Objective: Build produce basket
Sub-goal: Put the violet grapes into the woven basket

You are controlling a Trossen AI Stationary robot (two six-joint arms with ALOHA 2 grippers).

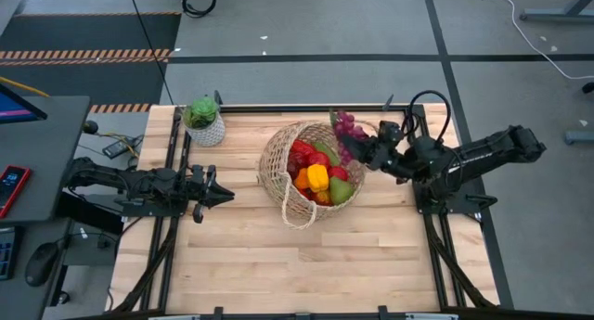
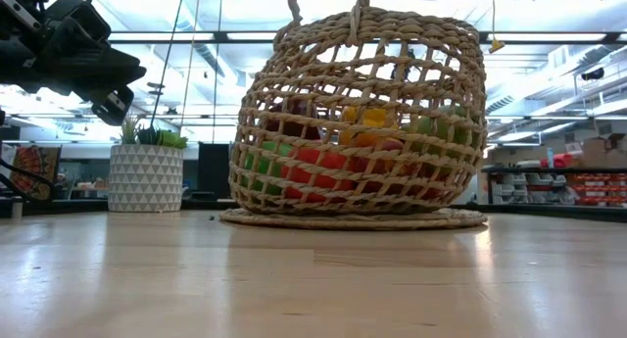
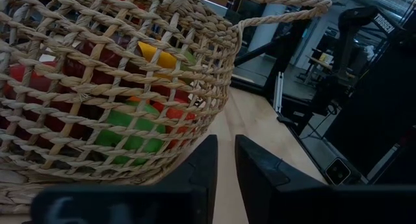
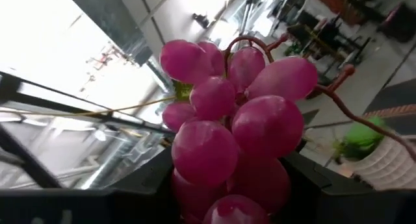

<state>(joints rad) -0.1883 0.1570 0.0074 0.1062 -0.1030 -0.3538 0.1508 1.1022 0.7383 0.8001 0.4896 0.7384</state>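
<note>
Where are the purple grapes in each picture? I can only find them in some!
High view: grapes above the basket's far right rim, held in the shut right gripper.
Low view: can't pick them out; the basket fills the middle.
Left wrist view: not visible, only the basket side.
Right wrist view: grapes fill the middle.
Shared landmark: the potted plant, also in the low and right wrist views.

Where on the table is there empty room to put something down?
Bare wood lies all along the near edge of the light wooden table, in front of the round woven wicker basket. It is crowded at the back, between the small white potted plant and the basket.
</note>
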